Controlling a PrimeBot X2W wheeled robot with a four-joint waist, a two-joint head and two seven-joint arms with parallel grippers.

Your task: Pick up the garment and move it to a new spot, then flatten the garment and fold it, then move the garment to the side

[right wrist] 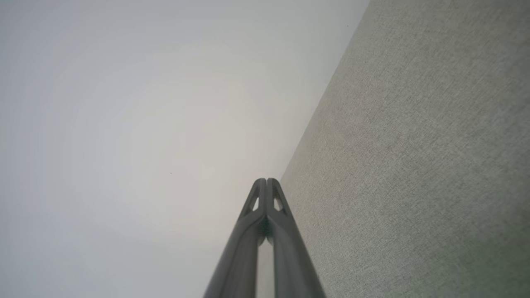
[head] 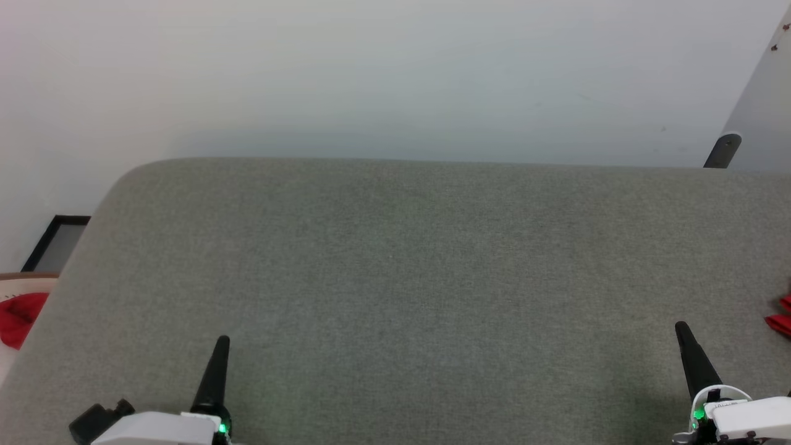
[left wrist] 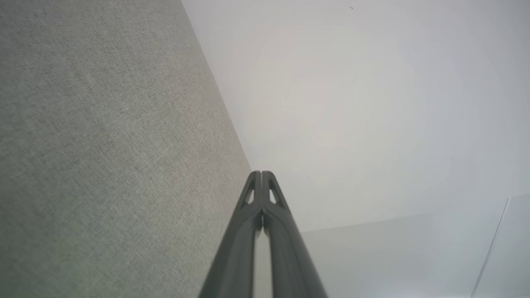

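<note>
The garment is almost wholly out of view. Two small red tips of fabric (head: 782, 316) poke in at the far right edge of the grey fabric surface (head: 408, 266). My left gripper (head: 222, 341) rests at the lower left, shut and empty, its fingers pressed together in the left wrist view (left wrist: 261, 174). At the lower right stands my right gripper (head: 681, 327), also shut on nothing, with its tips touching in the right wrist view (right wrist: 266, 181). The red tips lie a short way to the right of the right gripper.
Left of the surface, a small red cloth (head: 20, 316) lies in a pale basket (head: 25, 279), with a dark frame (head: 59, 242) behind it. A white wall (head: 395, 74) backs the surface. A dark post (head: 723, 151) stands at the far right.
</note>
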